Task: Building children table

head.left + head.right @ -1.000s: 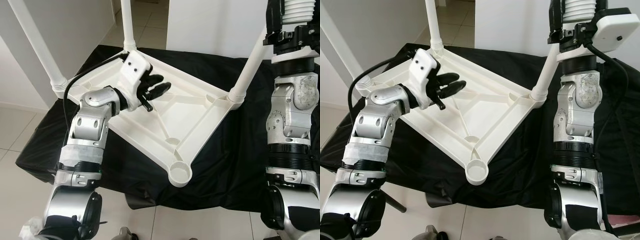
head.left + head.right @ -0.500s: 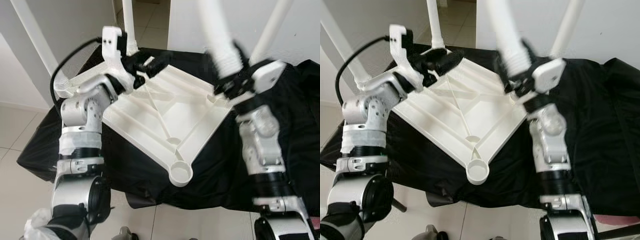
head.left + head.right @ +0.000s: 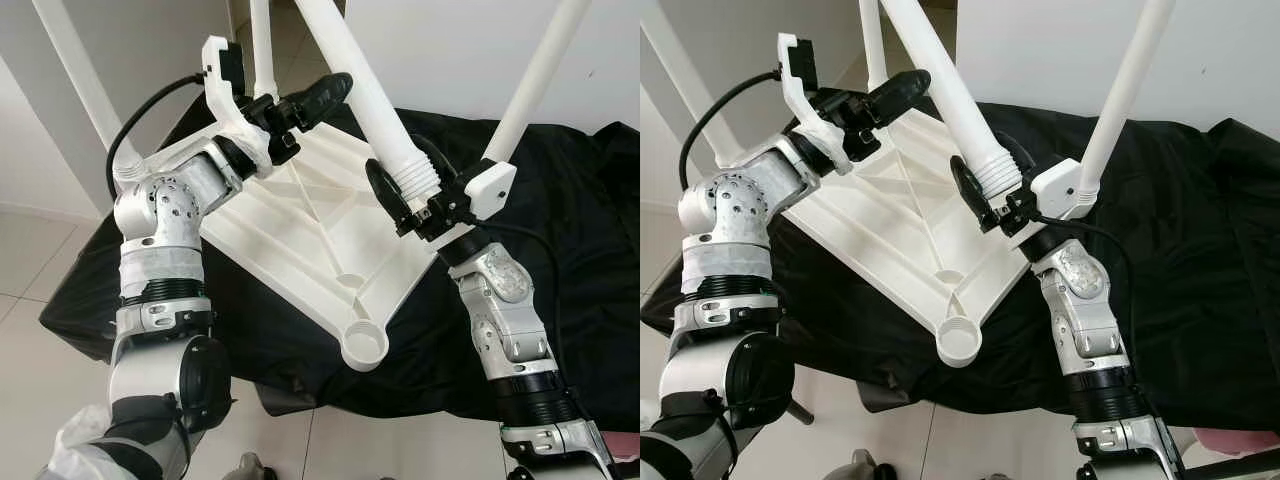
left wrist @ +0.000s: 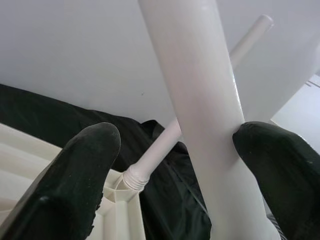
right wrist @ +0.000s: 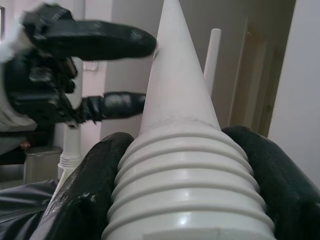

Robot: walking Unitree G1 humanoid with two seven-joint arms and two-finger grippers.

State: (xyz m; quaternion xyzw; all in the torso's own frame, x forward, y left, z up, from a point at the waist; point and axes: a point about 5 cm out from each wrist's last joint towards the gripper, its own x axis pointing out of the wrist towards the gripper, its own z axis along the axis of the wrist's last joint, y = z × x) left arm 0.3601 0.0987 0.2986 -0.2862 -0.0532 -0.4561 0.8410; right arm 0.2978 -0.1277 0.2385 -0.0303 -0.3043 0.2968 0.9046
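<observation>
White walls (image 3: pixel 440 50) and pale tiled floor (image 3: pixel 40 290) surround black cloth (image 3: pixel 560 250).

The upturned plastic tabletop (image 3: pixel 300 235) is plain white with moulded ribs, and the round plastic table leg (image 3: pixel 365 95) with its ridged end is the same white. Beneath lies a plain black cloth (image 3: pixel 580 250), over pale beige floor tiles (image 3: pixel 40 400). Both silver arms end in matt black fingers (image 4: pixel 80 185), with white camera housings.

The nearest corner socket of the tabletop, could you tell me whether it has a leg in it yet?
Empty: the nearest socket shows an open ring; the right gripper holds the loose leg above the tabletop.
</observation>
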